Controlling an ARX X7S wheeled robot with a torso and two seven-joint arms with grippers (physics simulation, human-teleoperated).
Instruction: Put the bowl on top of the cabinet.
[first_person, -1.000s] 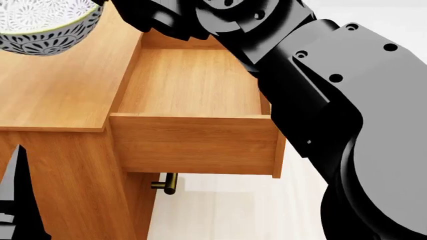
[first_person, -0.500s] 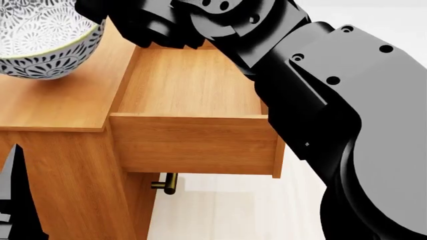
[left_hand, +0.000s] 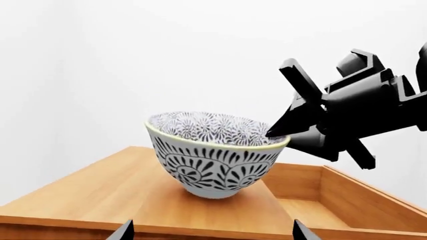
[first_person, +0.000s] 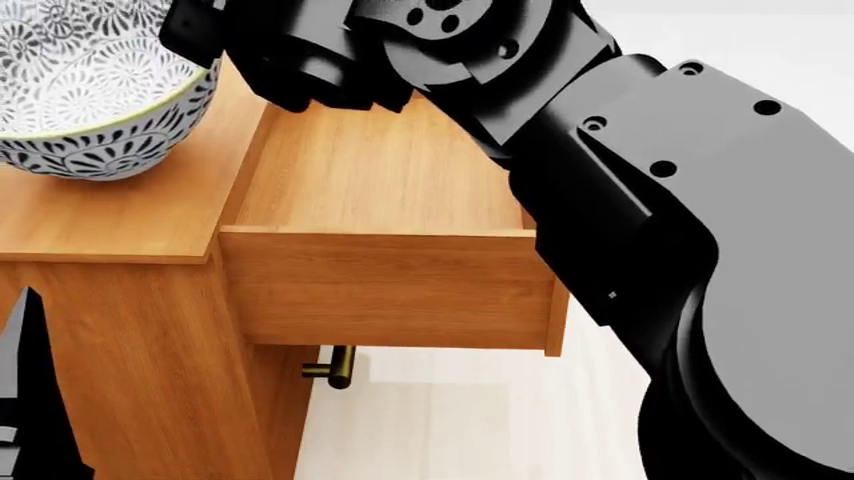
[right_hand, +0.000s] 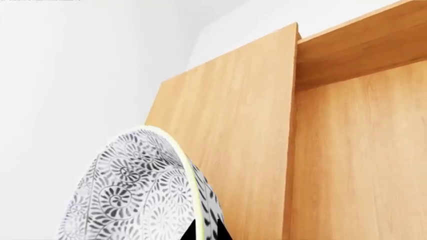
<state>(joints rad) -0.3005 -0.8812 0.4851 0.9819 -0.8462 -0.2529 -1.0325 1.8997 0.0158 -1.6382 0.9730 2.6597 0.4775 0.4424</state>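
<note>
The bowl (first_person: 94, 100), white with a dark floral pattern and a yellow-green rim, is at the left end of the cabinet (first_person: 120, 215) top, its base on or just above the wood. In the left wrist view the bowl (left_hand: 213, 155) is tilted, its rim lower on the gripper's side, and my right gripper (left_hand: 280, 139) is shut on its rim. The right wrist view shows that gripper (right_hand: 203, 231) pinching the rim of the bowl (right_hand: 140, 195), one finger inside and one outside. My left gripper (left_hand: 212, 232) is open and empty, low in front of the cabinet (left_hand: 100, 195).
The cabinet's top drawer (first_person: 387, 170) is pulled open beside the bowl, its front panel (first_person: 387, 290) jutting toward me. A brass bar handle (first_person: 334, 368) shows below it. My right arm (first_person: 601, 150) reaches across over the drawer. Pale floor (first_person: 441, 420) lies below.
The right gripper has carried the bowl down and toward me, closer to the front of the cabinet top. The left arm has barely moved.
</note>
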